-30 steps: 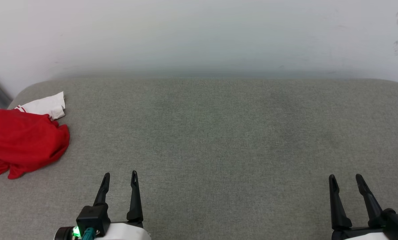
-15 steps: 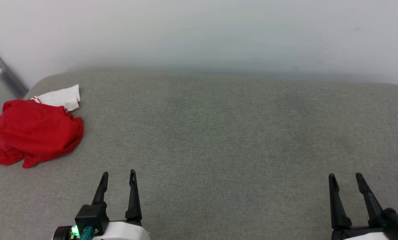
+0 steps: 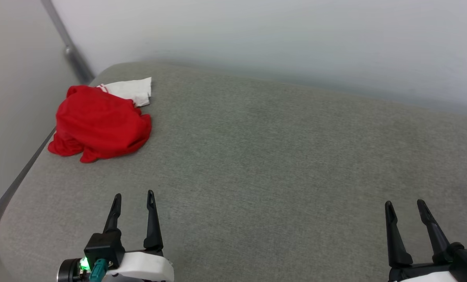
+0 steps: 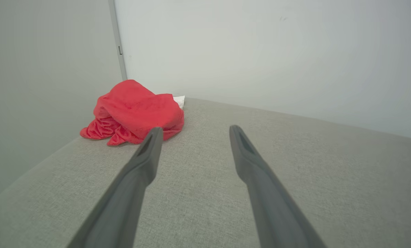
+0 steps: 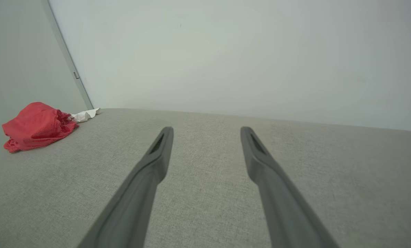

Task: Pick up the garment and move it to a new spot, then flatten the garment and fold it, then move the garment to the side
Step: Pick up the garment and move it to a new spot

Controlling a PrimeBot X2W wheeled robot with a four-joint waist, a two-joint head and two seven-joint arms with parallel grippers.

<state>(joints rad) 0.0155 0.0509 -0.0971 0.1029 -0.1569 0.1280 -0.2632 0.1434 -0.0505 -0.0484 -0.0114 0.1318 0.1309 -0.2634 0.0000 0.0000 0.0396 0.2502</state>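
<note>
Garment (image 3: 100, 125): red thin fabric, bunched in a soft rounded heap w/ creases and lumpy lobes at its near edge. It sits at the far-left corner of the surface, close to the left edge. A white sleeve (image 3: 131, 90) sticks out flat from the heap's far side, w/ a sliver of red-and-white striped trim (image 3: 102, 87) where it meets the red.

Surface (image 3: 276, 156) is grey woven upholstery, fine-grained, matte, w/ rounded corners. Behind it is a plain pale wall (image 3: 256, 35). At left a second flat panel meets that wall at a grey metal strip (image 3: 67, 43).

Left gripper (image 3: 134, 194), lower left of head view: two long dark tapered fingers, jaws apart, nothing between them. It's nearer the robot than the garment, well apart from it. Wrist has a white shell, a green light (image 3: 85, 263) and a teal plug (image 3: 99, 270). In left wrist view one fingertip overlaps the heap's near edge, just a line-of-sight overlap.

Mid surface is bare cloth; nothing lies between grippers and garment.

Right gripper (image 3: 404, 203), lower right: same dark fingers, jaws also apart and empty, far from the garment.

Hard to tell: numerals, neck and hem are lost in the folds. Both wrists are cut off by the bottom edge.
</note>
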